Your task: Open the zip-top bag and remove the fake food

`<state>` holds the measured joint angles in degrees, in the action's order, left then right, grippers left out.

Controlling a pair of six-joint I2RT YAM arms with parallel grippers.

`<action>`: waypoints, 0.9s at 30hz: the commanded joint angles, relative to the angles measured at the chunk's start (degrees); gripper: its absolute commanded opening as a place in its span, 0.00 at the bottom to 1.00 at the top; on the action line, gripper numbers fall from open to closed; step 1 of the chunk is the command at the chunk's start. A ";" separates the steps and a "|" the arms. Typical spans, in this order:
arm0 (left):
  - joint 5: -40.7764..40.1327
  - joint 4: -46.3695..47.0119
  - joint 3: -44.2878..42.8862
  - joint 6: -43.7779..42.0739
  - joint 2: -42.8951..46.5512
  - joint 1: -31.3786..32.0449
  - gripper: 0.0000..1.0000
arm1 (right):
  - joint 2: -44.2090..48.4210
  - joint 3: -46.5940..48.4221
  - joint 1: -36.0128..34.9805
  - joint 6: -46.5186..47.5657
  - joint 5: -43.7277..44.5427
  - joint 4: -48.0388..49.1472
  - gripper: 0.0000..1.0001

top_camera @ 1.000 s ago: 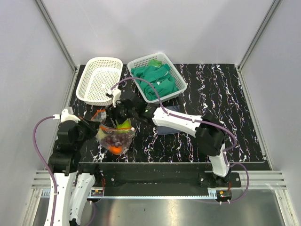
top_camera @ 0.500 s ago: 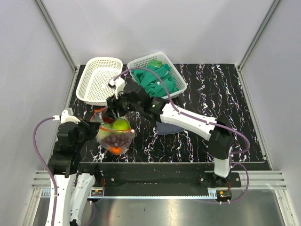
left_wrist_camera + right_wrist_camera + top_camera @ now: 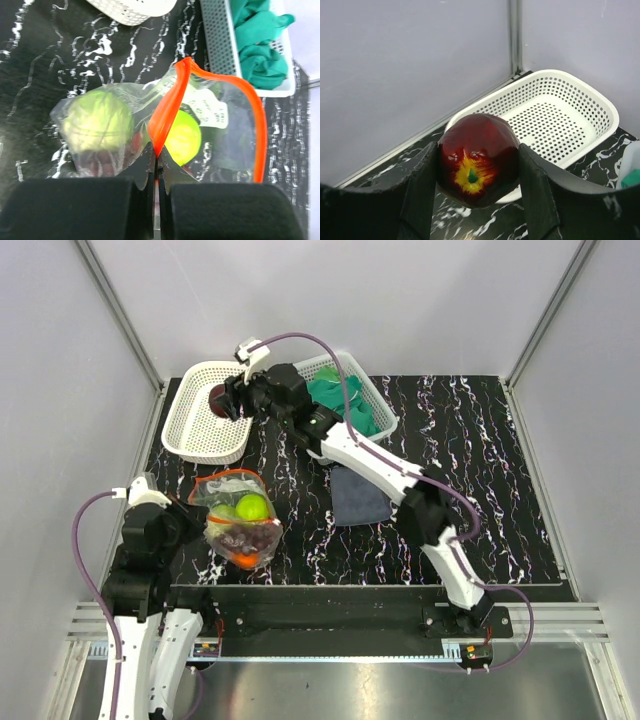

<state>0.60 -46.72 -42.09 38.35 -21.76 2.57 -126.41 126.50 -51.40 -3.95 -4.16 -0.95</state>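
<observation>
Black marbled table (image 3: 480, 440), top view: right gripper (image 3: 222, 400), swung away from the bag since a second ago, is holding the dark red apple (image 3: 215, 397) over the white basket (image 3: 190, 435); zip-top bag (image 3: 240, 525) is lying by the left arm, remaining fake food (image 3: 252, 507) inside. Left wrist: left gripper (image 3: 156, 170) is pinching the orange zip strip (image 3: 172, 105), mouth gaping. Right wrist: jaws are clasping the apple above the basket; release probably coming next.

top: high, rear, looking down | wrists: close-up | shared: white basket (image 3: 195, 428), zip-top bag (image 3: 222, 490)
</observation>
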 commanded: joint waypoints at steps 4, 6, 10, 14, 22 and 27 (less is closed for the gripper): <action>-2.89 -0.48 -4.67 -3.98 0.75 -0.02 0.00 | -21.91 21.75 3.14 -0.18 -6.29 2.09 0.19; -2.19 -0.22 -5.29 -4.16 0.75 -0.02 0.00 | -25.62 27.45 3.41 -1.06 -7.87 2.01 0.25; -0.95 0.66 -4.85 -5.04 1.63 -0.02 0.00 | -31.43 30.04 3.41 -5.09 -9.55 3.05 0.30; 1.76 2.15 -3.80 -4.95 2.07 -0.02 0.00 | -33.20 29.25 3.41 -7.91 -9.72 3.94 0.46; 6.61 6.20 -2.56 -3.98 1.20 -0.02 0.00 | -29.96 25.03 3.41 -7.83 -8.68 -0.69 0.84; 6.60 6.11 -3.00 -5.03 0.76 -0.02 0.00 | -21.09 23.62 3.41 -7.83 -6.04 -13.17 0.93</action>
<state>5.15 -46.54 -44.18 34.50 -20.36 2.57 -159.26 149.91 -47.72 -11.53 -12.56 -5.04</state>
